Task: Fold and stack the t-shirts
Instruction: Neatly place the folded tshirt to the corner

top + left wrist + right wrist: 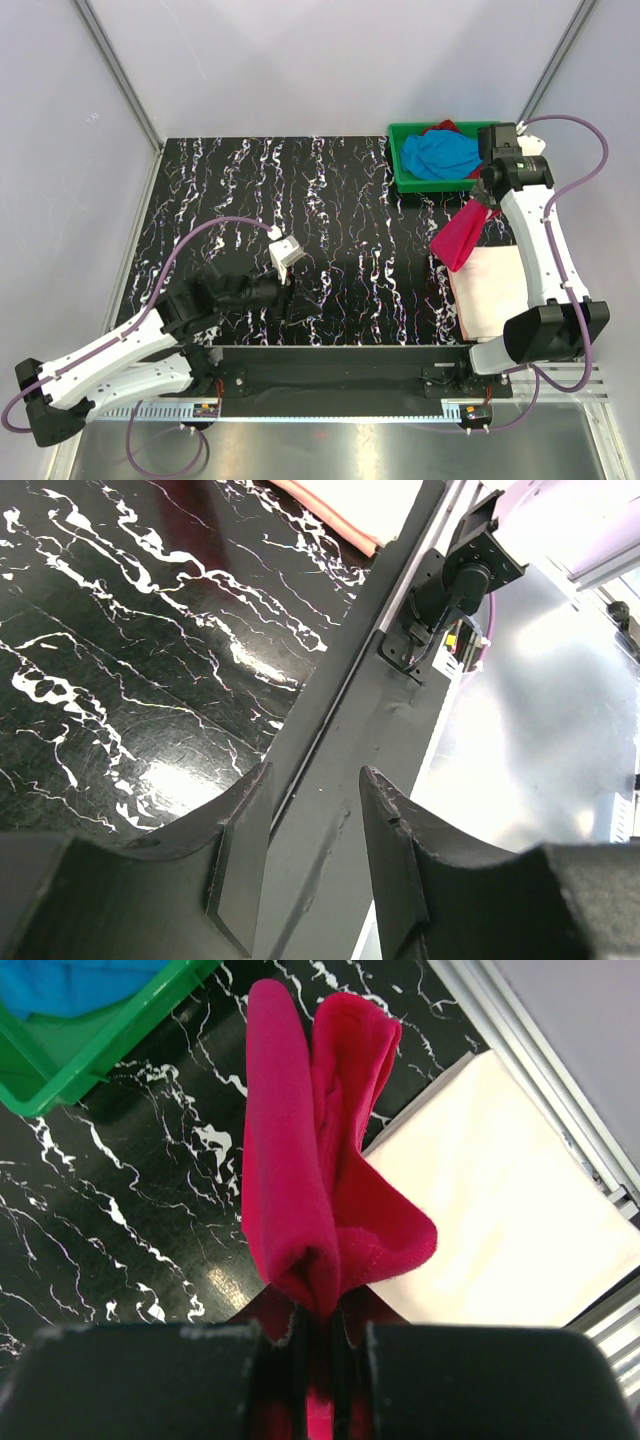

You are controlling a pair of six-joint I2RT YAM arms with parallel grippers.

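1. Right gripper (pixel 318 1335): jaws clamped on a bunched fold of the hot pink t-shirt (pixel 310 1160). The cloth hangs doubled over from the pinch, clear of the table (pixel 250 190).
2. Location, top view: the pink shirt hangs at about 3 o'clock on the table. It is between the green tray (pixel 400 165) at 1 o'clock and the white t-shirt (pixel 490 290) at 4 o'clock.
3. The white t-shirt lies flat and folded. I judge it to be the base of the stack.
4. The sky blue t-shirt (pixel 440 152) sits crumpled in the tray, with a dark red t-shirt (pixel 446 126) showing behind it. Neither is folded.
5. Left gripper (pixel 315 810): jaws apart and holding nothing, raised at 7 o'clock by the near edge.
6. Step in hand, as judged: place the pink shirt on the white t-shirt.
7. Recommendations:
   - Carry it toward 4 o'clock, above the white shirt, so the trailing hem does not drag that fold open.
   - Lower it until the cloth lies down, and only then release.
   - Have the left gripper take a second corner to spread the bunch flat.
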